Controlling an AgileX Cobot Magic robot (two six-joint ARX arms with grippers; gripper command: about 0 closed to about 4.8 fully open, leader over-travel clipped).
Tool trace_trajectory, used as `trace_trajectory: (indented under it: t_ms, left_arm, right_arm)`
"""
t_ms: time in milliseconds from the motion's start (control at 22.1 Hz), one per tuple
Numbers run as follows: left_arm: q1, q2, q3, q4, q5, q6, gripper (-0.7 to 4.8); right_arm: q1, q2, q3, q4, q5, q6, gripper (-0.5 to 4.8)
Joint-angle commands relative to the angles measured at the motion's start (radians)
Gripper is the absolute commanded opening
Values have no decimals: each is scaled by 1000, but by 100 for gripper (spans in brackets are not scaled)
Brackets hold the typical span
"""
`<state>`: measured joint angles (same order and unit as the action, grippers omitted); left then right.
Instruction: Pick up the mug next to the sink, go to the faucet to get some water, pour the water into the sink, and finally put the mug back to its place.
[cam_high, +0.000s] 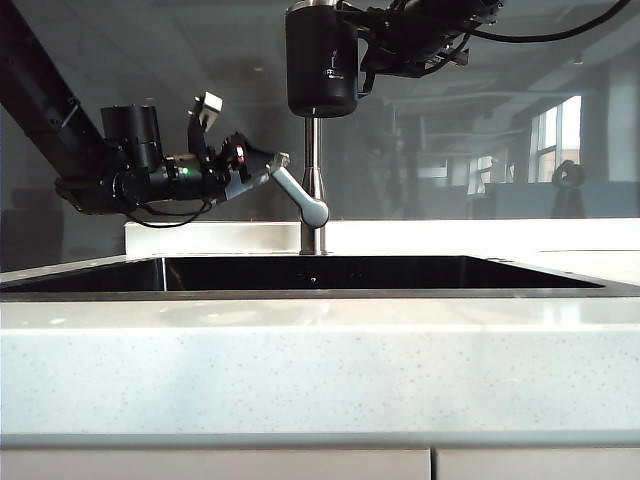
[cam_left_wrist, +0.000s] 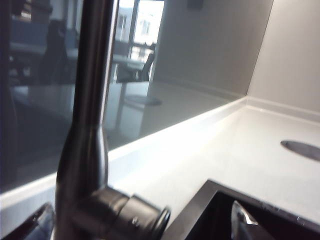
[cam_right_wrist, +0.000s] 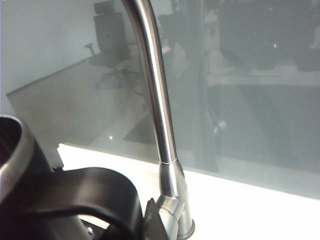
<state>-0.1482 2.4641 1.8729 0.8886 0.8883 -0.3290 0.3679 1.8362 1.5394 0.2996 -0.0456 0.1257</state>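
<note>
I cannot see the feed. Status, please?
Right gripper holds mug high over sink. Left gripper open at faucet lever. Nothing in the way.

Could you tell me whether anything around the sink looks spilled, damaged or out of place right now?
Nothing stands out. The mug is upright in the right gripper, high in front of the faucet; the left gripper, jaws open, is at the lever. No water shows on the counter or sink rim.
</note>
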Motion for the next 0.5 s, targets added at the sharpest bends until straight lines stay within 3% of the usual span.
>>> trace_trajectory:
  t_ms: [45, 271, 497]
  left_arm:
    - [1, -7, 6, -49, -34, 43, 458]
    - [1, -7, 6, -64, -151, 68, 458]
    - [1, -7, 6, -64, -152, 68, 458]
  right_arm:
    - [1, -15, 11, 48, -2, 9, -1]
    - [1, -15, 11, 48, -2, 9, -1]
    - [1, -15, 11, 49, -2, 9, -1]
